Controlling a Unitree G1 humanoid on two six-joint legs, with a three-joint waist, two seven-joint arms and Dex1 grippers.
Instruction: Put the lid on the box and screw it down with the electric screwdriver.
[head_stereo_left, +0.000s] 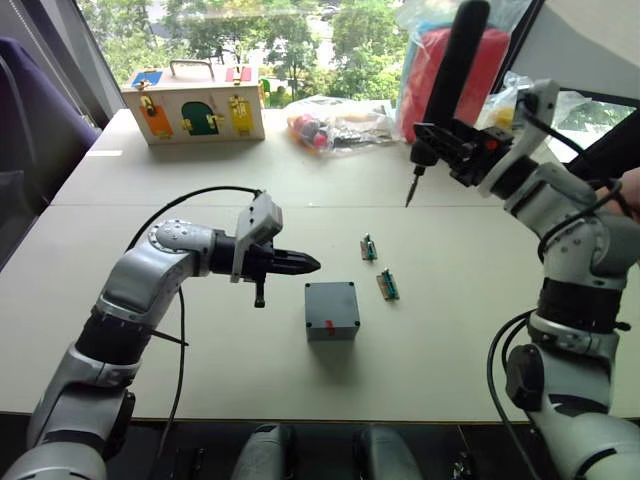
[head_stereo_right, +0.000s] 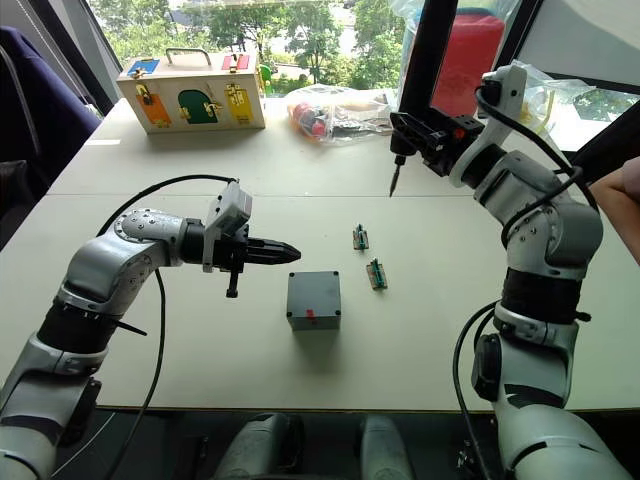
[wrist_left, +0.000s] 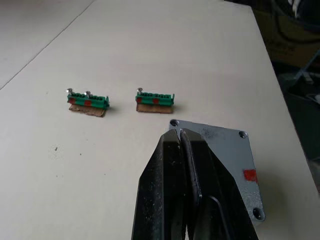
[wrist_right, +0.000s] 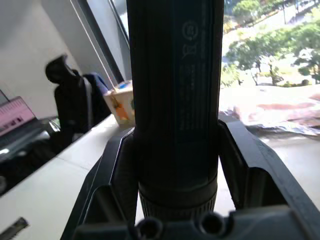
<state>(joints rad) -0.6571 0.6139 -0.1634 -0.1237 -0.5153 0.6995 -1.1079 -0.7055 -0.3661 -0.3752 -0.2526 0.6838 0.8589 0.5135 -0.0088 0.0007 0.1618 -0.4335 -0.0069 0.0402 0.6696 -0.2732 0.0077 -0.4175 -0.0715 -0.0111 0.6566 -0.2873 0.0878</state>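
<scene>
Lid (wrist_left: 227, 155) sits seated on the box (head_stereo_left: 332, 310) mid-table (head_stereo_left: 200, 370), ready for screws. Right claw (head_stereo_left: 450, 140), clamped on the screwdriver (head_stereo_left: 452, 75), holds it upright, bit down, well beyond the box. Left claw (head_stereo_left: 300, 263), fingers together, hovers just beside the box, probably to steady it.

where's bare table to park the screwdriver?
Free: the table near its front edge, right of the box, and the left half between the wooden box and the left gripper. Crowded: the two green connectors beside the box, and the bags at the far edge. The right gripper holds the electric screwdriver.
</scene>
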